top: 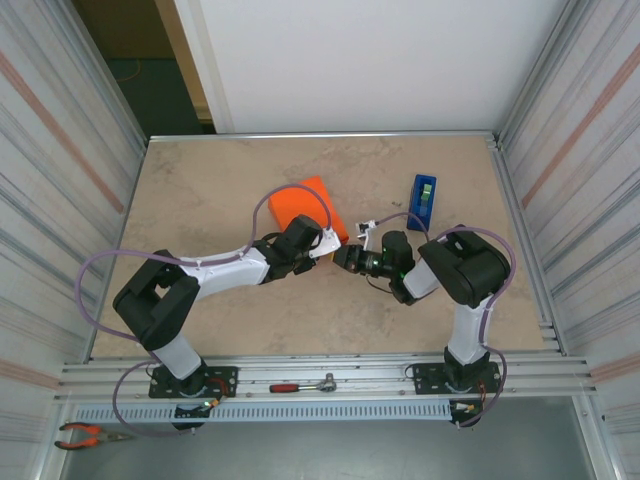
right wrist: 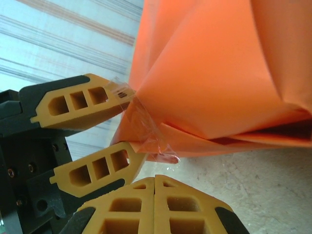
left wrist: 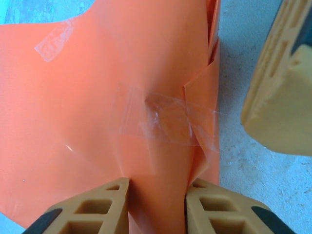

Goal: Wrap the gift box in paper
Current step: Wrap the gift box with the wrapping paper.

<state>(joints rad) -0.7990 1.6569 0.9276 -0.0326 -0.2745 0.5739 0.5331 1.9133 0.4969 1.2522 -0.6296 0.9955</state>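
The paper [top: 303,205] lies mid-counter [top: 200,200], folded and taped [left wrist: 165,119] over the hidden gift box. Our left gripper [left wrist: 157,190] pinches an end flap; our right gripper [right wrist: 155,195] is closed, empty. We judge this end needs sealing.

Robot lab cell; framed table [top: 200,200]; pliers [top: 85,434]

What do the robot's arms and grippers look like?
The left arm and right arm have black joint housings joined by white links, each with a looping lilac cable. The left gripper and right gripper have tan fingers with rectangular cut-outs and black patches.
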